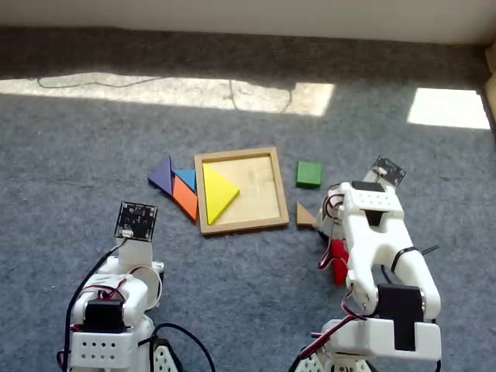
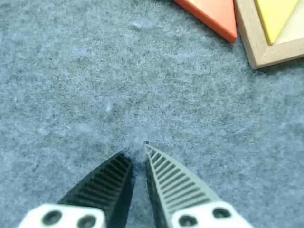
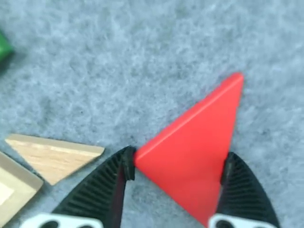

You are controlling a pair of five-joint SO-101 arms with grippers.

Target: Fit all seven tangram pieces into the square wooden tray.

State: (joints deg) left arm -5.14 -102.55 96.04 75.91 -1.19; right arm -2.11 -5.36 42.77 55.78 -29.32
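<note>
Nearest us the right gripper (image 3: pixel 178 159) is clamped on the red triangle (image 3: pixel 194 142), and the left gripper (image 2: pixel 136 151) hangs over the grey carpet (image 2: pixel 71 71) with its fingers together.

We see the red triangle pinched between the right gripper's two black fingers, one at a corner and one on the opposite edge; whether it rests on the carpet or is lifted we cannot tell. Just beyond it lies a plain wooden triangle (image 1: pixel 304 215), beside the near right corner of the wooden tray (image 1: pixel 237 227). The yellow triangle (image 1: pixel 217 192) lies inside the tray, in its left half. Against the tray's left rim we find the orange piece (image 1: pixel 184 197), with the blue piece (image 1: pixel 185 177) and the purple triangle (image 1: pixel 162 175) beside it. The green square (image 1: pixel 308 173) sits to the right of the tray, apart from it. Farthest off, a thin cable (image 1: pixel 232 93) crosses a sunlit strip of carpet.
</note>
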